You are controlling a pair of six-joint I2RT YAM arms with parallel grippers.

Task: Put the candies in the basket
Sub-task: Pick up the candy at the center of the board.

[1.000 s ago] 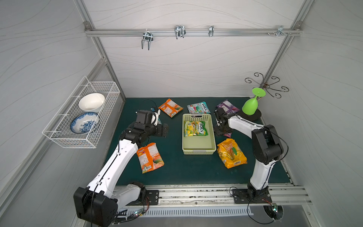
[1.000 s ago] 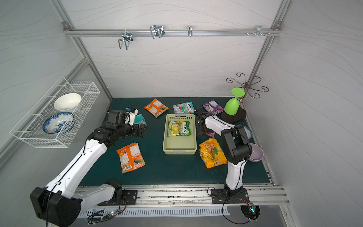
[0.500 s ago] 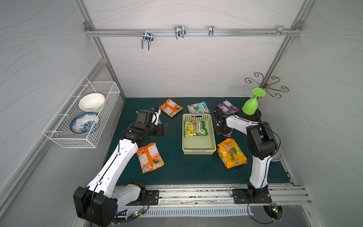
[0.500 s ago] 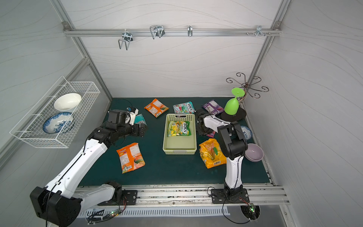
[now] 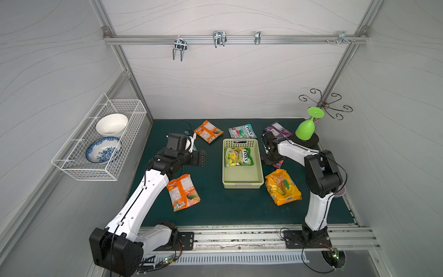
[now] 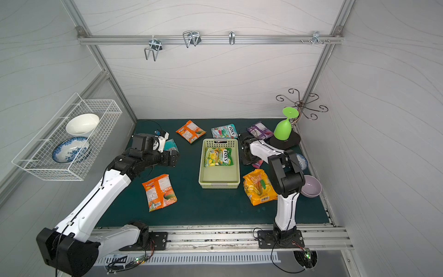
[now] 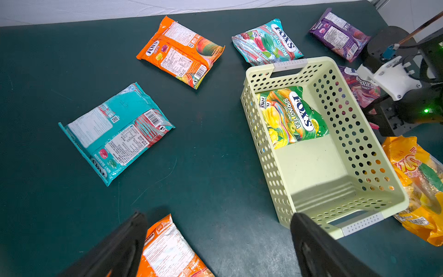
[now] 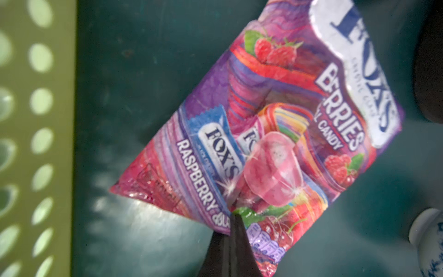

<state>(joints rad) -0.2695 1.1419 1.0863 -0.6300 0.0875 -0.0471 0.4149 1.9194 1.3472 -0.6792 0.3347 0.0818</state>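
Note:
The pale green basket (image 5: 242, 185) stands mid-mat with a yellow-green FOX'S packet (image 5: 238, 157) inside. My right gripper (image 8: 236, 215) is just right of the basket, shut on the edge of a purple berries packet (image 8: 275, 144) that lies on the mat. My left gripper (image 7: 219, 214) hovers open left of the basket, above an orange packet (image 7: 167, 249), holding nothing. Loose candies on the mat: a teal packet (image 7: 115, 132), an orange one (image 5: 208, 131), a mint one (image 5: 242, 131), a purple one (image 5: 278, 129), an orange one (image 5: 183, 191), and a yellow-orange bag (image 5: 282, 187).
A white wire basket (image 5: 134, 112) holding two bowls hangs on the left wall. An upturned green glass (image 5: 306, 128) stands on a black base at the back right, below a metal hook stand (image 5: 323, 104). A purple bowl (image 6: 311, 185) sits by the right arm.
My right gripper has closed on the purple berries packet, and that arm's elbow has swung nearer the basket. The left arm has hardly moved.

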